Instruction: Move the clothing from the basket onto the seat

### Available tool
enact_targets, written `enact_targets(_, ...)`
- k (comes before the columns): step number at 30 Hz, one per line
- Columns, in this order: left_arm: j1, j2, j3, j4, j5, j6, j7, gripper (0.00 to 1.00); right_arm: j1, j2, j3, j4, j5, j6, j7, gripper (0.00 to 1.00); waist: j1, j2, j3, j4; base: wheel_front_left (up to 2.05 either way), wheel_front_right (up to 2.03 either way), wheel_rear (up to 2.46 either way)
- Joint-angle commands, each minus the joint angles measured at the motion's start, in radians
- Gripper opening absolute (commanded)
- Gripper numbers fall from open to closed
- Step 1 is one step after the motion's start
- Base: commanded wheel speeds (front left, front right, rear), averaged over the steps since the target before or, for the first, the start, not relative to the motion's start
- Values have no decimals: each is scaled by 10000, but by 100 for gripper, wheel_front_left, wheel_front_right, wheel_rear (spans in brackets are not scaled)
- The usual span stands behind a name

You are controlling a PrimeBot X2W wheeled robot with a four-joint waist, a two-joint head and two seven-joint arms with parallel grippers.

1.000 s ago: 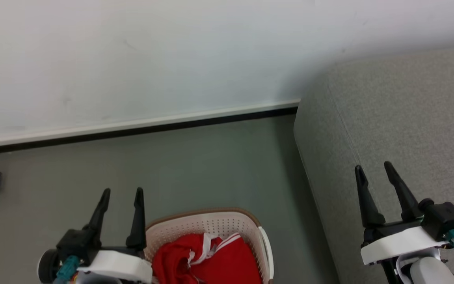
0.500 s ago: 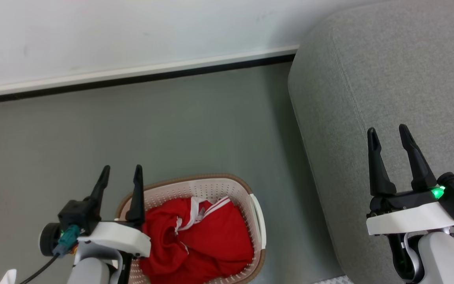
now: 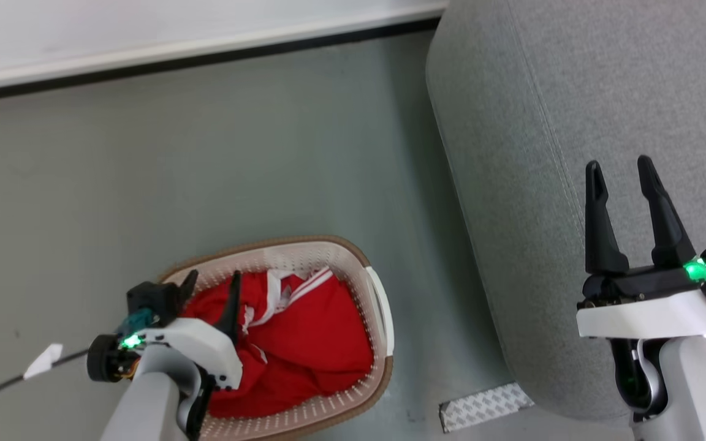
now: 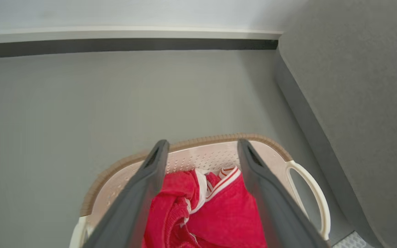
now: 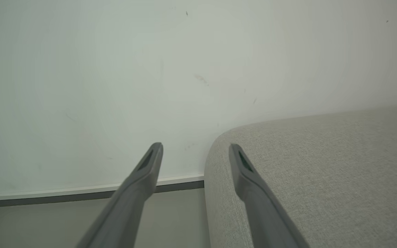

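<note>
left gripper [image 3: 214, 277] spread wide and empty, tipped down over the basket's [image 3: 328, 260] left side, fingers aimed at the red clothing [image 3: 313, 334]; looks lined up to pinch the bunched fabric, can't tell if touching. all clothing sits inside the basket, nothing on the sofa [image 3: 573, 92] right of the basket. right gripper [image 3: 618, 163] spread, empty, above the sofa, likely parked clear.
</note>
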Motion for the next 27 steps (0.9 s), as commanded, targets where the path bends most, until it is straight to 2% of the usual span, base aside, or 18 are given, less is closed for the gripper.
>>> enact_targets(1,-357,140,-103,497,51,-32,247,100,-249,36,18,-101,-55,-21,-24,100,-2,0,361,-179,0,0,0)
enact_targets(13,-2179,535,-873,3485,368,-170,1762,100,-834,48,-31,-530,71,-21,-25,100,-2,0,1648,-684,0,0,0)
enact_targets(27,-3952,959,-1816,5261,1186,603,3081,100,-1301,53,-48,-1155,586,-21,-25,100,-2,0,3005,-1303,0,0,0)
